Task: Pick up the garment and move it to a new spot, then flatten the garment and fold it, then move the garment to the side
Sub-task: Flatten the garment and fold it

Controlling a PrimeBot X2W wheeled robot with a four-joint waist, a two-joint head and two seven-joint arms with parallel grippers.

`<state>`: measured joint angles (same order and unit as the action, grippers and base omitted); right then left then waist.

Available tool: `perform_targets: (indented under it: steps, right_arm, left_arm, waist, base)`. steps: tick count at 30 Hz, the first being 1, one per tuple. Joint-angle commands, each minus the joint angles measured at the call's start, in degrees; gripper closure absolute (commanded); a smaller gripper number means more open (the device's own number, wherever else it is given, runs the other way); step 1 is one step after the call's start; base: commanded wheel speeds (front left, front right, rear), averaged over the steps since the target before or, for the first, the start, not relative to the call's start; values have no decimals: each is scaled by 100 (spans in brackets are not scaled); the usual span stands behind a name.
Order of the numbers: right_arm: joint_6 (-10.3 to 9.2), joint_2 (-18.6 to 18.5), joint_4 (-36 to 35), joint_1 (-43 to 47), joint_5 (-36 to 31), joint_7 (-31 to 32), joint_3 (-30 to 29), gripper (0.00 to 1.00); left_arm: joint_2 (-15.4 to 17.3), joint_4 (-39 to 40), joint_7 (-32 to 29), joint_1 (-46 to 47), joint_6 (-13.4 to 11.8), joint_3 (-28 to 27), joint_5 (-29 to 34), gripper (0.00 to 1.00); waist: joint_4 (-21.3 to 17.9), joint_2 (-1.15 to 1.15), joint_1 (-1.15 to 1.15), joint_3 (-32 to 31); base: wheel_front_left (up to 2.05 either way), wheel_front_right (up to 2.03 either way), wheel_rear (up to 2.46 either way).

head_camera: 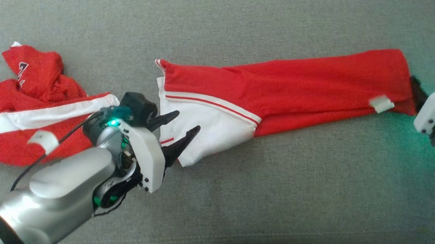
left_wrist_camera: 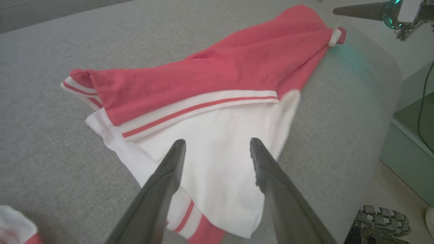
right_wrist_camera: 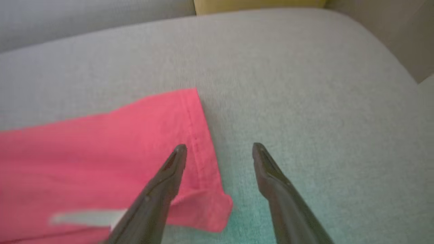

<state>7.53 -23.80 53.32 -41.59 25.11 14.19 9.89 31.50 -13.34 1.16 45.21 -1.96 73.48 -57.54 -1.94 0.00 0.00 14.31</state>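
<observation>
The garment point(head_camera: 297, 85), red with a white panel point(head_camera: 210, 125) and red-and-white stripes, lies stretched out on the grey sofa point(head_camera: 273, 199). In the head view it runs from the centre out towards 3 o'clock. Its white end is at the middle and its red hem point(head_camera: 406, 79) is at the far right. A small white tag point(head_camera: 381, 104) sits on the red cloth near that hem.

The left pincer point(head_camera: 187, 121) comes in from 8 o'clock with its fingers spread wide, pinching nothing. Both tips sit over the white panel at the garment's left end. In the left wrist view the left pincer point(left_wrist_camera: 217, 141) shows its two dark fingers well apart above the white cloth. Whether the tips touch the cloth I cannot tell.

The right pincer point(head_camera: 427, 81) is at 3 o'clock, just beside the red hem, and is also spread wide and empty. In the right wrist view the right pincer point(right_wrist_camera: 219, 146) has one finger point(right_wrist_camera: 159, 189) over the hem's corner, while the other is over bare sofa.

A second garment point(head_camera: 36, 105), red with a white band, lies crumpled at 9 o'clock, apart from the first.
</observation>
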Motion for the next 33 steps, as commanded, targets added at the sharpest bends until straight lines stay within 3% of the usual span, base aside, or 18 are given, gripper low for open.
perform_targets:
  steps: [1, 7, 10, 13, 14, 15, 22, 27, 33]
  right_arm:
    - [-4, -80, -318, 23, 90, -144, -13, 0]
    - [-4, 102, -1174, 262, 22, -946, -152, 0]
    - [-4, 328, -1939, 613, 129, -1433, -62, 0]
    - [-4, 396, -2450, 943, 28, -1818, 19, 0]
    - [-4, 396, -2450, 943, 28, -1818, 19, 0]
    - [-4, 445, -2573, 1064, -7, -1942, -11, 0]
    - [-4, 925, -3077, 1889, -579, -2602, -236, 0]
    - [-4, 1201, -3164, 2244, -842, -2714, -510, 0]
    - [-4, 1292, -3269, 2310, -1124, -2694, -702, 0]
  left_arm:
    - [94, 33, 172, 89, -96, -300, 56, 0]
    - [-83, -358, 1164, -139, -633, -977, -72, 0]
    - [-324, -363, 1374, -468, -871, -1940, -218, 0]
    - [-589, -66, 1380, -909, -972, -3012, 295, 0]
    - [-589, -66, 1380, -909, -972, -3012, 295, 0]
    - [-718, 37, 1381, -1120, -958, -3358, 471, 0]
    - [-1715, 568, 1383, -2545, -537, -5098, 1825, 0]
    - [-2336, 693, 1383, -3164, -68, -5786, 2647, 0]
    - [-2694, 555, 1383, -3347, 357, -6186, 3225, 0]
  waist:
    - [-9, 0, 0, -51]
    - [-30, 0, 0, -216]
    - [-15, 0, 0, -333]
    - [19, 0, 0, -404]
    - [19, 0, 0, -404]
    - [33, 0, 0, -438]
    - [105, 0, 0, -678]
    - [174, 0, 0, -794]
    - [278, 0, 0, -742]
  base:
    - [0, 0, 0]
    - [0, 0, 0]
    - [0, 0, 0]
    - [0, 0, 0]
    - [0, 0, 0]
    - [0, 0, 0]
    - [0, 0, 0]
    - [0, 0, 0]
    - [0, 0, 0]
